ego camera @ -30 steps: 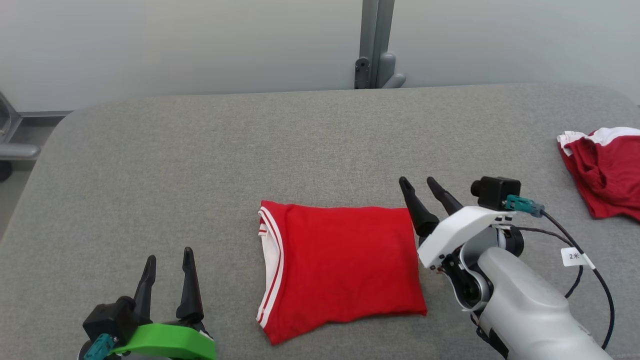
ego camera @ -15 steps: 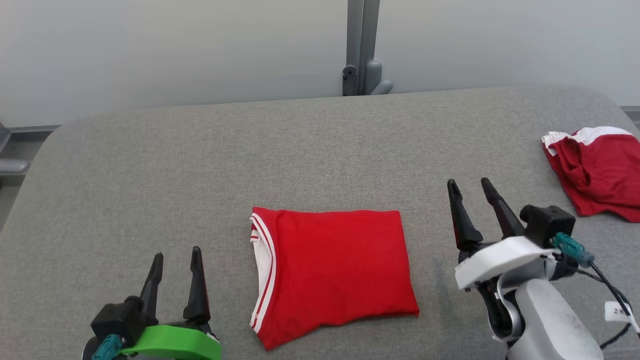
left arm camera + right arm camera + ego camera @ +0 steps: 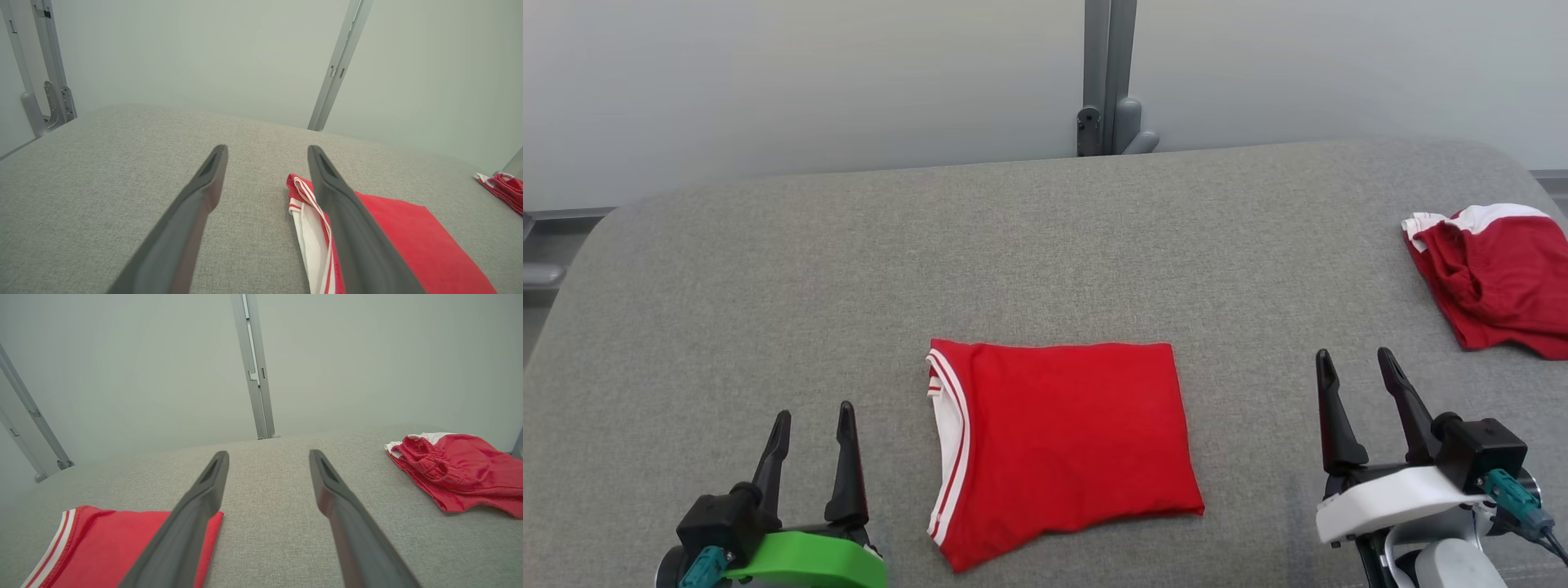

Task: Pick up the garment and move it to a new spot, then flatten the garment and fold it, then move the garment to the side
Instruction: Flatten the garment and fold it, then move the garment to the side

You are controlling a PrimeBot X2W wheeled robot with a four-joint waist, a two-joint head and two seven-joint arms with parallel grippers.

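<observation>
Behind the scene stands a pale grey wall [image 3: 768, 73], and in front of it spreads a broad grey fabric worktop [image 3: 849, 269] with rounded far corners. On the worktop lies a folded red garment [image 3: 1070, 441], a flat rectangle with white-and-red striped trim along one edge. It lies to the right of the left hand [image 3: 814, 412], trim side nearest that hand, and to the left of the right hand [image 3: 1354, 355], touching neither. A crumpled red-and-white cloth [image 3: 1494, 286] lies ahead and to the right of the right hand, well apart from it, near the worktop's edge. The left hand has a green mount and the right hand a white one. Each has its two dark fingers spread apart, nothing between them, pointing toward the wall. A grey metal post [image 3: 1108, 73] rises against the wall, ahead of the gap between the hands.
</observation>
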